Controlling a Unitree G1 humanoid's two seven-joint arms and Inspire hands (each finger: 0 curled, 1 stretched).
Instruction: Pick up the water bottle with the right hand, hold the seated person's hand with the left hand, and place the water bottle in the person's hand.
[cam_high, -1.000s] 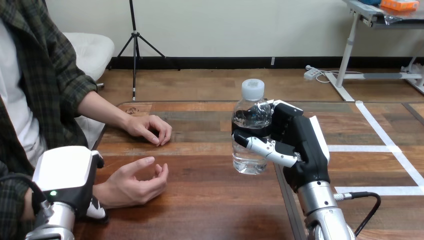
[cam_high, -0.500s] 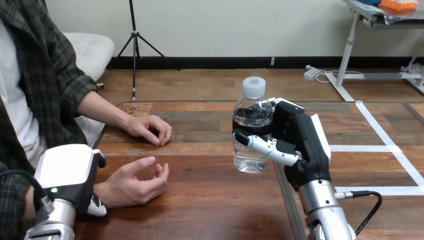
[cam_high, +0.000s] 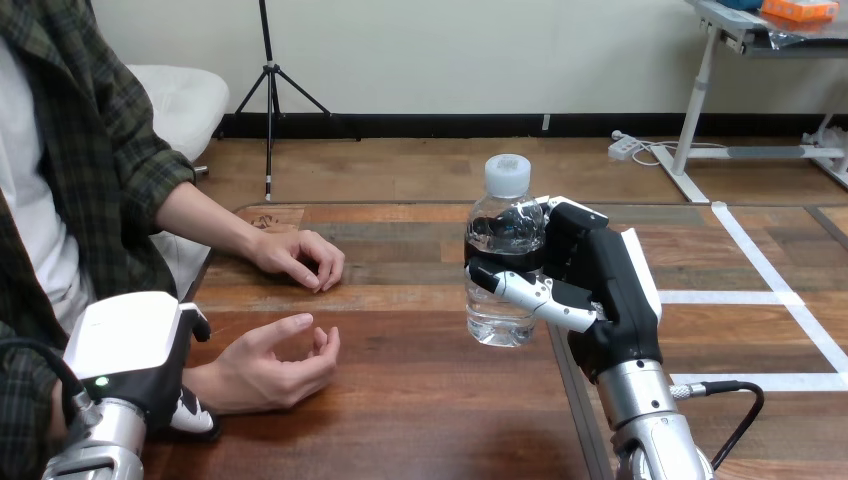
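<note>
A clear water bottle (cam_high: 503, 262) with a white cap stands upright in my right hand (cam_high: 602, 290), whose fingers and thumb are curled round its middle; its base hangs well above the wooden table (cam_high: 420, 410), near a dark seam. At the lower left my left hand (cam_high: 128, 352) sits on the wrist of the person's near hand (cam_high: 268, 366), with a finger showing above the wrist and fingertips below it. That hand rests on its side with loosely curled fingers and holds nothing. A wide gap lies between it and the bottle.
The person's far hand (cam_high: 300, 258) rests with curled fingers on the table behind the near one. The person sits at the left. A dark seam in the tabletop runs just under my right hand.
The bottle has stayed where it was in my right hand. My left hand has slipped a little to the left and down along the person's wrist.
</note>
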